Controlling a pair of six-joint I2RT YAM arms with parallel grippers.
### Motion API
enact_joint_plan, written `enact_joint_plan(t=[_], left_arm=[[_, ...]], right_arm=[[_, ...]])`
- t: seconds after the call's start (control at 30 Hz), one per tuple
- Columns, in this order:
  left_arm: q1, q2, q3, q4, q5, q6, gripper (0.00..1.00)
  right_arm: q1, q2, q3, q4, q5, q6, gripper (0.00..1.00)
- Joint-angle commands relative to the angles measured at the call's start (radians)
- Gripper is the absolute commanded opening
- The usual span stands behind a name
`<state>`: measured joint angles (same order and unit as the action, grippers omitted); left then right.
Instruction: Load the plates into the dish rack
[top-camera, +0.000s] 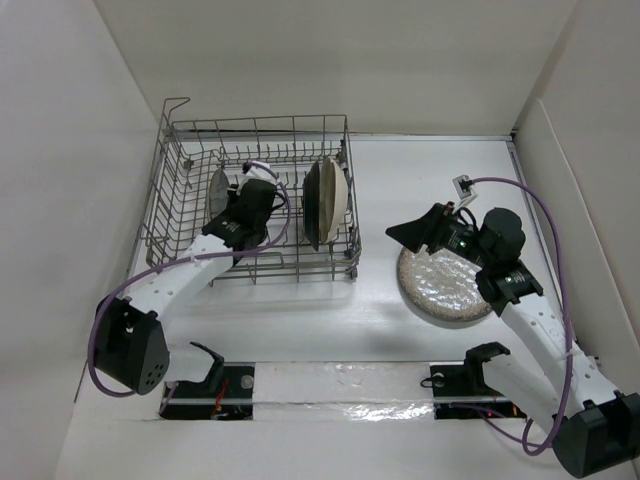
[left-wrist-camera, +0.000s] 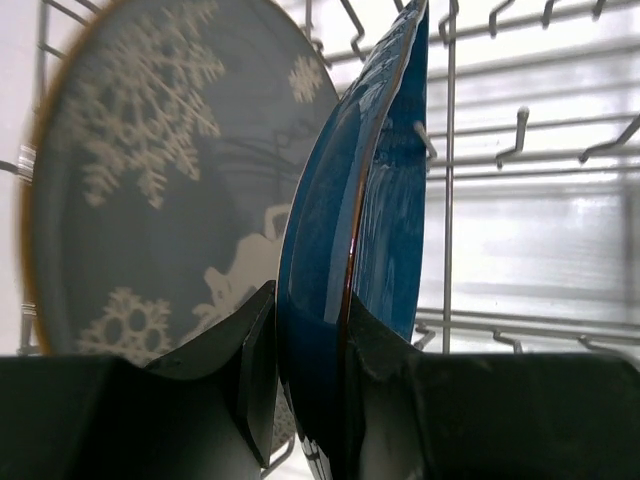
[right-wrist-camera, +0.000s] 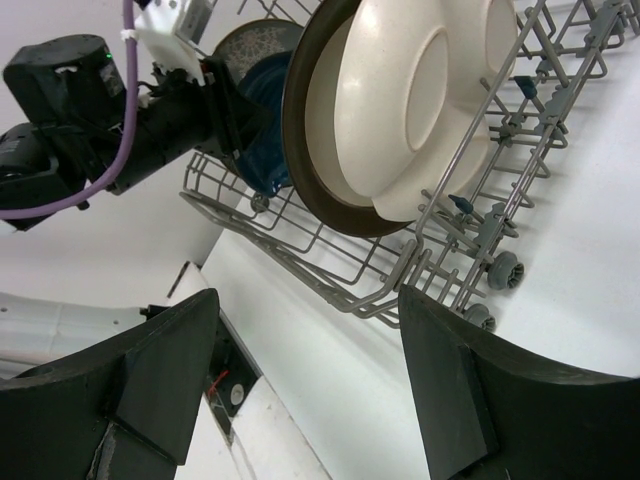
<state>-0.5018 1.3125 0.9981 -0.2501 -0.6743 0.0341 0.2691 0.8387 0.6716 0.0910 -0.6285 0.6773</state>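
**A:** Where is the blue dish (left-wrist-camera: 370, 200)?

**B:** It stands on edge in the rack (top-camera: 175, 185), towards the 9 o'clock end seen from above. The left fingers (left-wrist-camera: 250, 370) are clamped on its upper rim, one on each face.

**A:** What is next to it?

**B:** The grey plate (left-wrist-camera: 170, 200) stands upright just beside it at 9 o'clock. I cannot tell whether they touch.

**A:** What about the rest of the rack?

**B:** At its 3 o'clock end the round plate (right-wrist-camera: 297, 130) and the compartment plate (right-wrist-camera: 430, 90) stand on edge, close together.

**A:** And the right fingers (right-wrist-camera: 450, 400)?

**B:** They are spread wide and hold nothing, at the 11 o'clock rim of the speckled plate (top-camera: 445, 285). That plate lies flat on the worktop (top-camera: 330, 330), at 3 o'clock from the rack and well apart from it.
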Motion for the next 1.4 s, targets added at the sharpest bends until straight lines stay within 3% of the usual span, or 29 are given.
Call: enact_joint_plan(t=[0.0, 0.2, 0.3, 0.33, 0.43, 0.63, 0.77, 0.8, 0.87, 0.9, 0.93, 1.0, 1.03, 1.07, 1.13, 1.27, 1.37], left_arm=[[0.003, -0.013, -0.007, 0.080, -0.022, -0.030, 0.00], [0.003, 0.042, 0.002, 0.045, -0.016, -0.077, 0.01], [0.003, 0.048, 0.011, 0.037, -0.010, -0.085, 0.17], [0.003, 0.045, 0.014, 0.040, -0.008, -0.086, 0.30], [0.003, 0.021, 0.016, 0.044, -0.007, -0.085, 0.52], [0.003, -0.033, 0.040, 0.044, 0.013, -0.089, 0.69], [0.003, -0.082, 0.105, 0.035, 0.070, -0.105, 0.71], [0.003, -0.107, 0.120, 0.037, 0.103, -0.108, 0.71], [-0.009, -0.131, 0.164, 0.043, 0.133, -0.117, 0.70], [-0.018, -0.153, 0.180, 0.044, 0.163, -0.118, 0.68], [-0.018, -0.162, 0.209, 0.045, 0.182, -0.122, 0.60], [-0.037, -0.192, 0.230, 0.051, 0.252, -0.131, 0.44], [-0.037, -0.202, 0.241, 0.055, 0.289, -0.138, 0.12], [-0.037, -0.211, 0.241, 0.061, 0.332, -0.152, 0.03], [-0.037, -0.248, 0.226, 0.081, 0.453, -0.160, 0.00], [-0.037, -0.280, 0.183, 0.078, 0.600, -0.165, 0.00], [-0.037, -0.317, 0.139, 0.106, 0.755, -0.201, 0.00]], right_arm=[[-0.005, -0.010, -0.001, 0.067, -0.013, -0.004, 0.78], [-0.005, -0.015, -0.001, 0.065, -0.010, -0.002, 0.78], [-0.005, -0.016, -0.003, 0.062, -0.007, -0.005, 0.78], [-0.005, -0.016, -0.003, 0.061, -0.002, -0.005, 0.78], [-0.005, -0.016, -0.006, 0.056, 0.013, -0.004, 0.78], [-0.005, -0.004, -0.024, 0.059, 0.045, 0.004, 0.78], [-0.005, -0.012, -0.041, 0.038, 0.111, 0.011, 0.77], [-0.005, -0.019, -0.046, 0.029, 0.139, 0.014, 0.72], [-0.018, -0.045, -0.059, -0.011, 0.240, 0.021, 0.59], [-0.027, -0.055, -0.064, -0.031, 0.284, 0.021, 0.32], [-0.039, -0.061, -0.067, -0.051, 0.370, 0.022, 0.17], [-0.056, -0.056, -0.087, -0.088, 0.430, 0.027, 0.01], [-0.079, -0.050, -0.095, -0.129, 0.484, 0.033, 0.00], [-0.093, -0.035, -0.102, -0.146, 0.516, 0.042, 0.00], [-0.123, -0.030, -0.138, -0.204, 0.655, 0.101, 0.00], [-0.296, -0.043, -0.208, -0.255, 0.748, 0.149, 0.00], [-0.347, -0.069, -0.214, -0.319, 0.851, 0.163, 0.17]])
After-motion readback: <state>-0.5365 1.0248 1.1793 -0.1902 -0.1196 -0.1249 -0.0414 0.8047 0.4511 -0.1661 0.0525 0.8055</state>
